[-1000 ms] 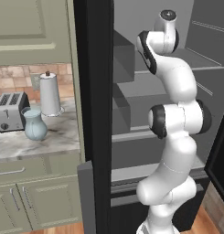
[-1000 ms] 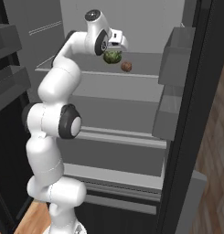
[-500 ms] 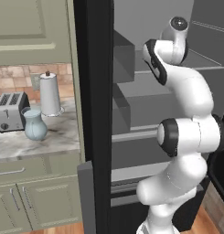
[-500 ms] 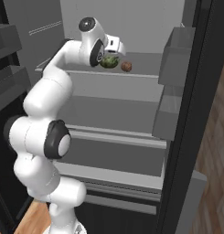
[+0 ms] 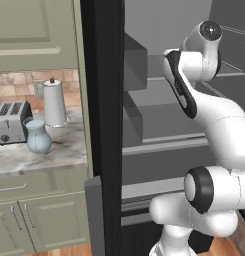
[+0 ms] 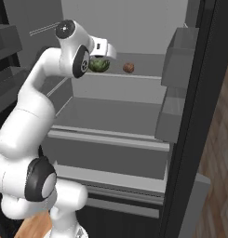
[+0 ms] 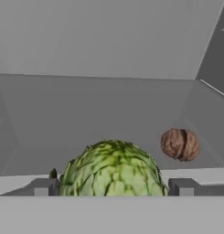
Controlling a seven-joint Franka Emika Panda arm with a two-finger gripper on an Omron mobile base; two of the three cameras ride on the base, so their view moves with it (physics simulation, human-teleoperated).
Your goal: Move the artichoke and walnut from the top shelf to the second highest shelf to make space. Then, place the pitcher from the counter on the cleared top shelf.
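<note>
The green, scaly artichoke is held in my gripper at the front of the top shelf of the open fridge, with the small brown walnut just to its right. My gripper is at the artichoke, partly covering it. In the hand view the artichoke lies between my two fingertips, which are closed on its flanks. The walnut rests farther back to the right. Below is the second highest shelf with its thick pale lip. The pale blue pitcher stands on the counter.
A white paper-towel roll and a toaster stand behind the pitcher. The dark fridge door edge separates counter and fridge. Grey door bins hang on the right-hand door.
The arm has drawn back and down, bringing the held artichoke toward the front of the fridge. The jaws stayed closed; the walnut has not moved.
</note>
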